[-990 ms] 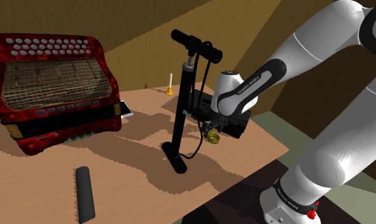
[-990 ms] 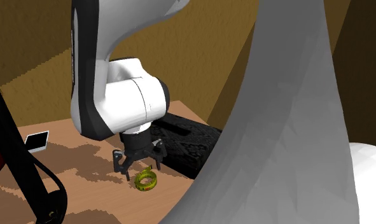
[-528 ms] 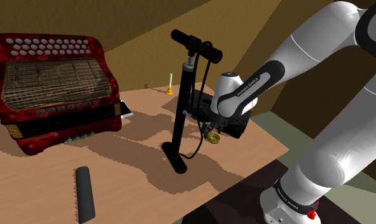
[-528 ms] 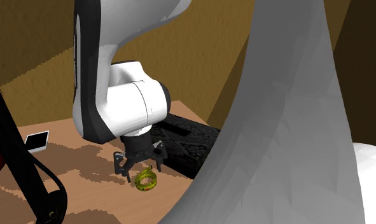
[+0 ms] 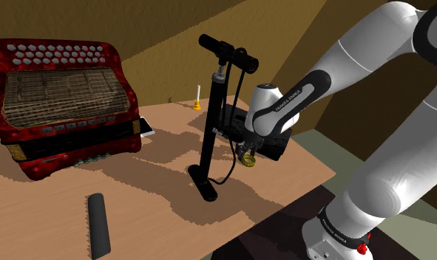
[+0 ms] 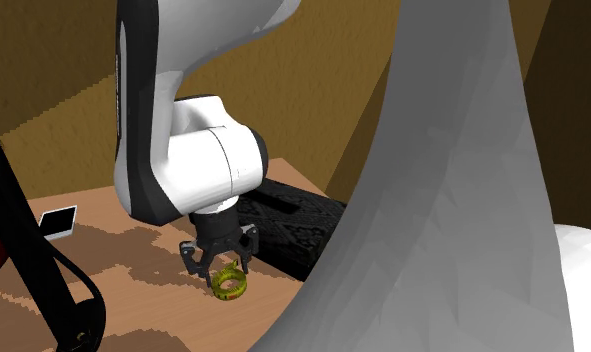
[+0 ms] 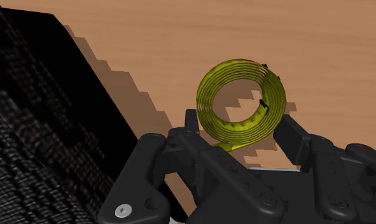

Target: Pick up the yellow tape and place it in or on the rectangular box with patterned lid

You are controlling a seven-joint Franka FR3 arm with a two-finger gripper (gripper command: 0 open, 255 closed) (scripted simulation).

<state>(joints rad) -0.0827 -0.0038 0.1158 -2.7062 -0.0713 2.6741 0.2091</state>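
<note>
A yellow tape, a coiled ring, lies flat on the wooden table. My black gripper stands over it, one fingertip against each side of the ring, shut on it. In the second exterior view the gripper points straight down onto the tape, which rests on the table. Right beside it is the black rectangular box with the patterned lid, also seen close to the fingers in the wrist view. In the shoulder view the tape lies on the table under the hand, in front of the box.
A black floor pump stands upright just to the shoulder view's left of the hand. A red accordion sits at the back left, a white card by it, a black bar in front. The table edge runs close behind the box.
The fingers have drawn together from wide apart and now clasp the yellow tape. The arm has hardly moved and the tape lies where it did.
</note>
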